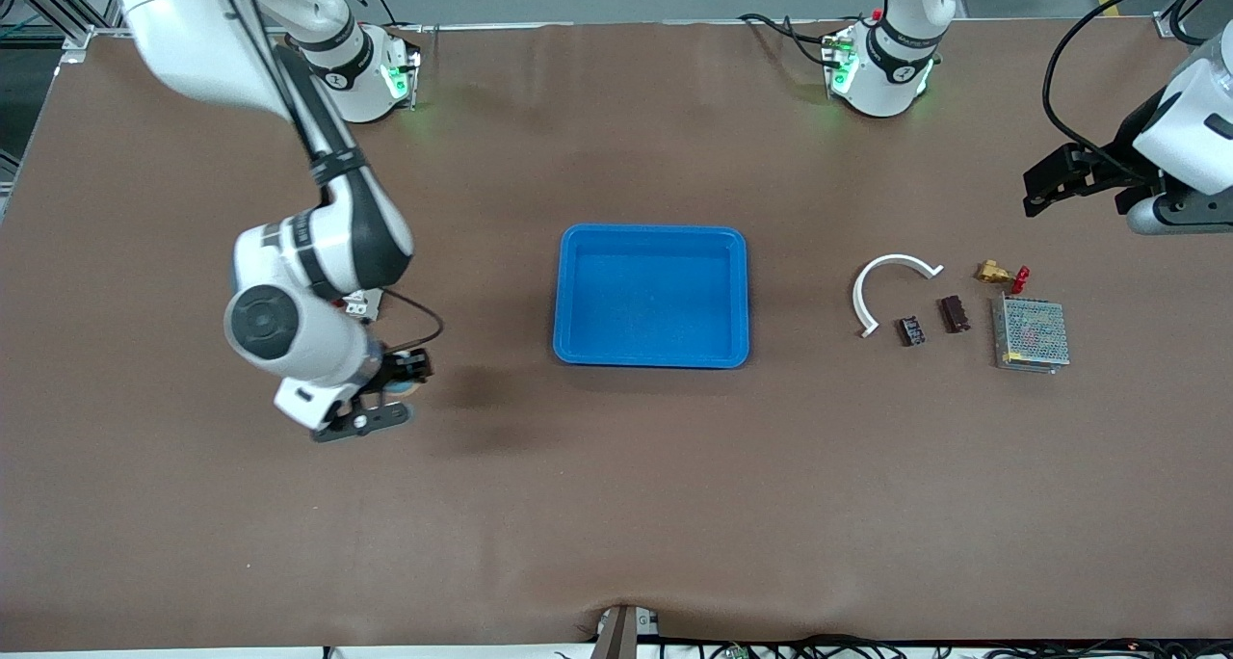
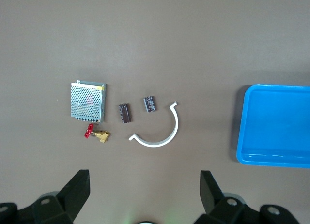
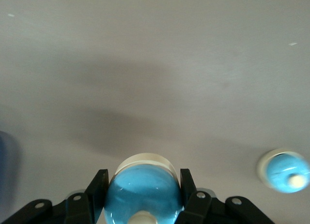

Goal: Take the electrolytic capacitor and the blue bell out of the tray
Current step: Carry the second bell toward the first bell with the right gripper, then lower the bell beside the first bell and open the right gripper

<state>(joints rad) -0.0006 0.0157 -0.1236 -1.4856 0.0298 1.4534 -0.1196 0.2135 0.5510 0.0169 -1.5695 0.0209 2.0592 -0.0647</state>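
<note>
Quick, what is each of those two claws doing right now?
Left gripper: open, empty, waiting above the table.
Right gripper: shut on a round blue bell with a white rim.

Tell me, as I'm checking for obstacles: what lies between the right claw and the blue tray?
Nothing. The front view shows only bare brown table between the right claw, shut on the blue bell, and the tray.

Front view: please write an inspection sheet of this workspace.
Surface: brown table mat, flat.
Job's things: shallow bright-blue plastic tray, empty; blue dome bell with white base, held; small blue-and-white round thing on mat nearby.
Clutter: white plastic arc, two dark components, brass valve, grey metal mesh box, toward left arm's end.
Grippers: right gripper shut on bell over mat; left gripper open, waiting near clutter.
Cables: black cable at right wrist.
Surroundings: grey floor with a yellow stripe beyond the far edge.
</note>
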